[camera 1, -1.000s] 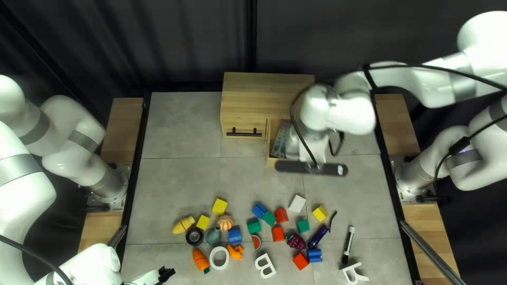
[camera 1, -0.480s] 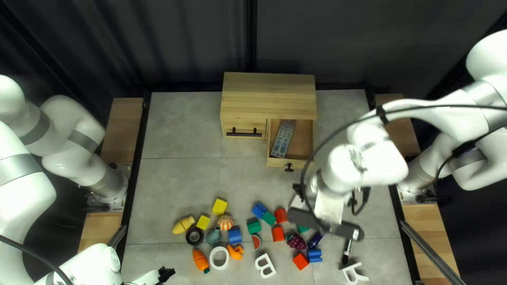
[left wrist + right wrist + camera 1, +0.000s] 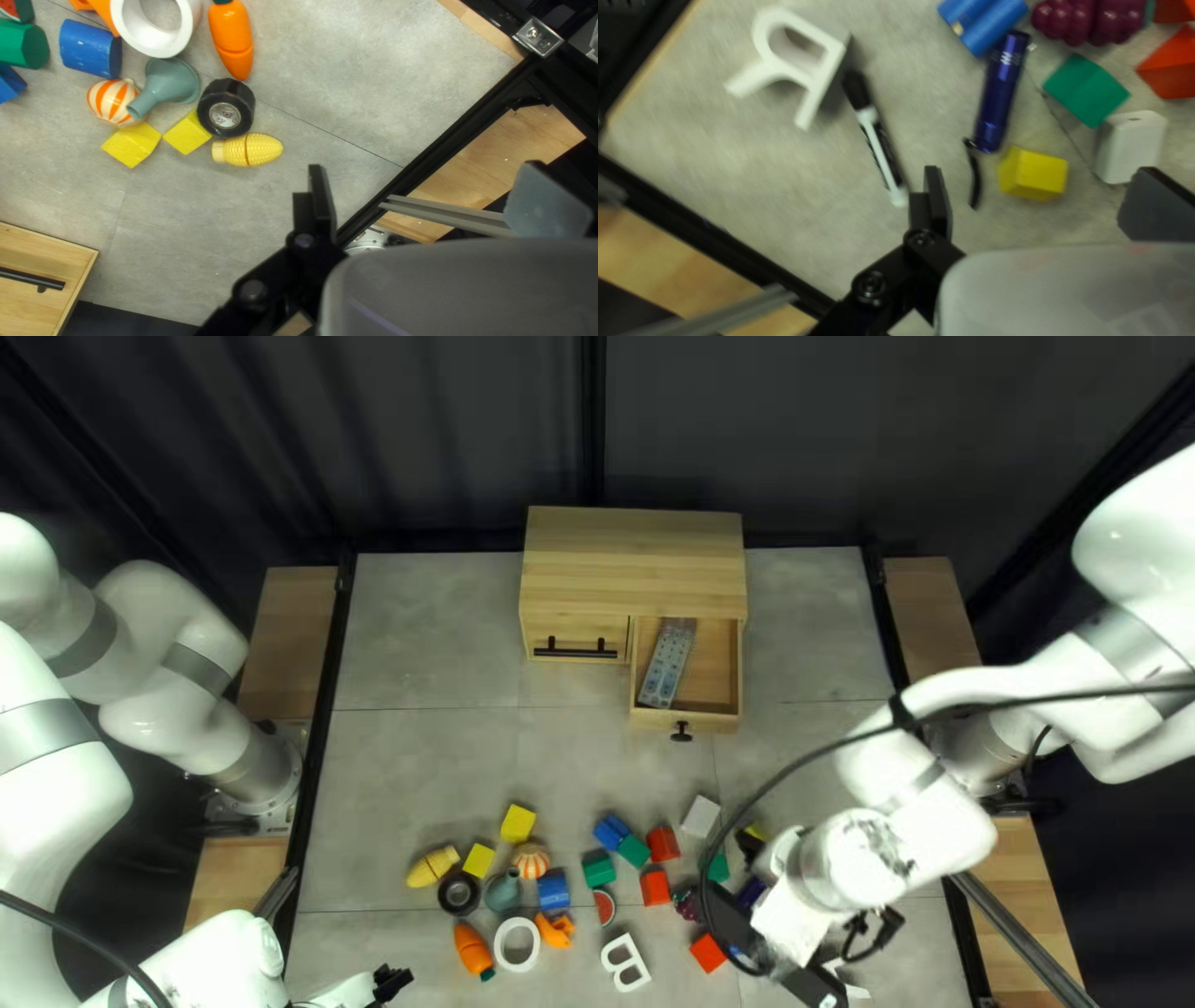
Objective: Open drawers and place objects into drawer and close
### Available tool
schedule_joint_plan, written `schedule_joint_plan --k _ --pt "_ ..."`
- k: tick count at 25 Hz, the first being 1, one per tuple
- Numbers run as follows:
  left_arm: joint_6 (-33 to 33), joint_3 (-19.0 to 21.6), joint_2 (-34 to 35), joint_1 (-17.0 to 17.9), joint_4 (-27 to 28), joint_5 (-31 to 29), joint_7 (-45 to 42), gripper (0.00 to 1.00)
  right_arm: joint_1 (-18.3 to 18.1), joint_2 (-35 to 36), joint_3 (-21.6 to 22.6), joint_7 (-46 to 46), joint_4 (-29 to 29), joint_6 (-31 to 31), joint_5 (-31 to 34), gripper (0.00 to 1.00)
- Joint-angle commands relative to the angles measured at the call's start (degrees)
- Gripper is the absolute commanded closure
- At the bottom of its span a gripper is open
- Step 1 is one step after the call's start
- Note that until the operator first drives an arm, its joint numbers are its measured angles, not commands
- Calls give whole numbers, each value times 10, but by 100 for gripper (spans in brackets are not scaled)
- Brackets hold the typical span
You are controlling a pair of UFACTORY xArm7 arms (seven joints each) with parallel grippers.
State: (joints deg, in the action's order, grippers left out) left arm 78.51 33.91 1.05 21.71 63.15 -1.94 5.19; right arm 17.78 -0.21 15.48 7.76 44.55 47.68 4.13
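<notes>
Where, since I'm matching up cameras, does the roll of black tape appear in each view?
Top left view: tape roll at lower left, just left of the funnel.
Left wrist view: beside the funnel's wide end.
Right wrist view: not in it.
Landmark the first two share: the corn, close beside the roll.

Dark curtain; grey tabletop

Bright, even light washes the matte grey tiled tabletop and bleaches the glossy white right arm; the black cloth curtain along the far side is dim. In the right wrist view, the white block letter R casts a soft shadow, and the black-and-white marker is slightly blurred.
</notes>
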Motion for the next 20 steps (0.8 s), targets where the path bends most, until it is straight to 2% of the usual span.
schedule_joint_plan --k 1,13,20 --pt "0 0 0 0 0 0 0 0 -1 17 -2 -29 2 -11 15 0" --pt "0 0 0 0 0 0 0 0 -1 62 -12 -107 10 -45 58 0" --pt "0 0 0 0 0 0 0 0 16 22 7 -122 8 -21 37 0"
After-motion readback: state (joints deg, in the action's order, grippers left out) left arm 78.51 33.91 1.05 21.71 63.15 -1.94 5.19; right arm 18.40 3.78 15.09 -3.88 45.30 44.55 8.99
